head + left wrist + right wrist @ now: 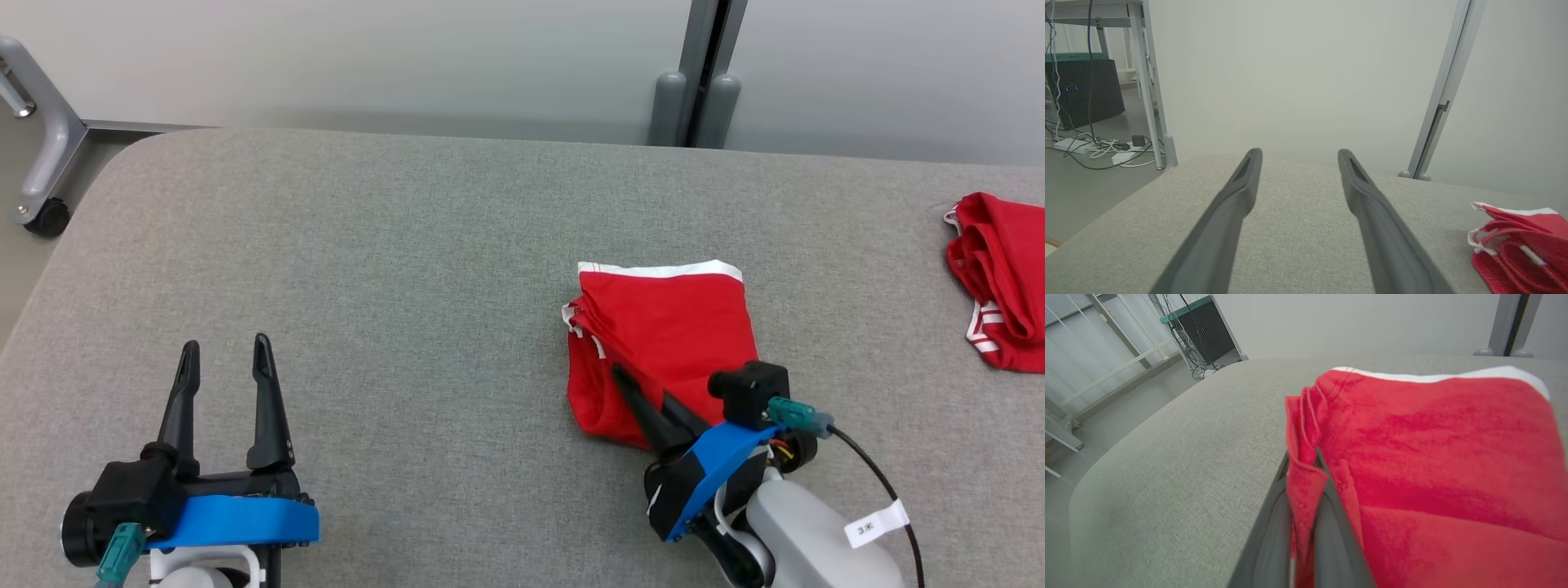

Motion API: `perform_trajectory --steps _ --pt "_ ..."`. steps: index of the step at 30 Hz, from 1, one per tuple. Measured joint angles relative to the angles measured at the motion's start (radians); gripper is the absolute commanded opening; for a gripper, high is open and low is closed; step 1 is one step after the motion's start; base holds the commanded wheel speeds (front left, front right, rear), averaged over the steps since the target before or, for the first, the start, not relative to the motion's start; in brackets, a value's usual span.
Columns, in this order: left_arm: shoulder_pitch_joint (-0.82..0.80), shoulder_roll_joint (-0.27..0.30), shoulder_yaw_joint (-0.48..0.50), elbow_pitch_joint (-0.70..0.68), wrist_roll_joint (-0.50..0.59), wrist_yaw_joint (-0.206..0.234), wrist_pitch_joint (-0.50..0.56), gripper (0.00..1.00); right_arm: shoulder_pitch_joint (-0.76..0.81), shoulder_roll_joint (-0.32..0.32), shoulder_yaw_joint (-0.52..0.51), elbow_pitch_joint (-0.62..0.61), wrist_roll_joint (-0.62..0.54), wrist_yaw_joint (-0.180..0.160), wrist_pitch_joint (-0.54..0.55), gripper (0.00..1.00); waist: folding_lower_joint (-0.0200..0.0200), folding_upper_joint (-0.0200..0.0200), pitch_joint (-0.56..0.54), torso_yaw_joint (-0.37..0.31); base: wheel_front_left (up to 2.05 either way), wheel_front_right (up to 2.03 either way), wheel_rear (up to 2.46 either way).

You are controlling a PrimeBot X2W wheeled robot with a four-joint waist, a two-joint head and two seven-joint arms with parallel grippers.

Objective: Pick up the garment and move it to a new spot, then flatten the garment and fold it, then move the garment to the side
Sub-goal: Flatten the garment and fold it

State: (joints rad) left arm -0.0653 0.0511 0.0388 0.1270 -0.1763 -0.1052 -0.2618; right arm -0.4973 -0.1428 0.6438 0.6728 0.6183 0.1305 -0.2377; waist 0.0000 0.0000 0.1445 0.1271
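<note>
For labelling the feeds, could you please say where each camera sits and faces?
Head view: on the head, looking down at the grey table; left gripper open, right gripper shut on the folded red garment.
Left wrist view: on that wrist, along its spread fingers, across the table to the wall.
Right wrist view: on that wrist, along its closed fingers, into the garment.
All three share that garment.
</note>
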Motion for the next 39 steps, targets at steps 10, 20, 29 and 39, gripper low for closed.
perform_trajectory --steps 10,20,29,39 --pt "0.000 0.000 -0.005 0.003 0.002 0.000 0.000 1.00 0.031 0.035 0.031 -0.006 -0.011 0.000 -0.003 1.00 0.0000 0.0000 0.000 -0.014 0.00 0.00 0.00" --pt "0.007 0.000 -0.017 0.015 0.009 -0.001 0.000 1.00 0.097 0.011 -0.013 -0.143 -0.047 0.000 -0.022 1.00 0.0001 0.0000 -0.036 -0.081 0.00 0.00 0.00" --pt "0.022 0.000 -0.001 0.020 0.020 -0.001 0.000 1.00 0.206 -0.015 -0.242 -0.289 -0.138 0.000 -0.024 1.00 0.0000 0.0000 -0.068 -0.162 0.00 0.00 0.00" --pt "0.051 0.003 0.021 0.036 0.048 0.006 0.000 1.00 0.303 0.004 -0.442 -0.369 -0.229 0.000 -0.024 1.00 0.0000 0.0000 -0.099 -0.198 0.00 0.00 0.00"
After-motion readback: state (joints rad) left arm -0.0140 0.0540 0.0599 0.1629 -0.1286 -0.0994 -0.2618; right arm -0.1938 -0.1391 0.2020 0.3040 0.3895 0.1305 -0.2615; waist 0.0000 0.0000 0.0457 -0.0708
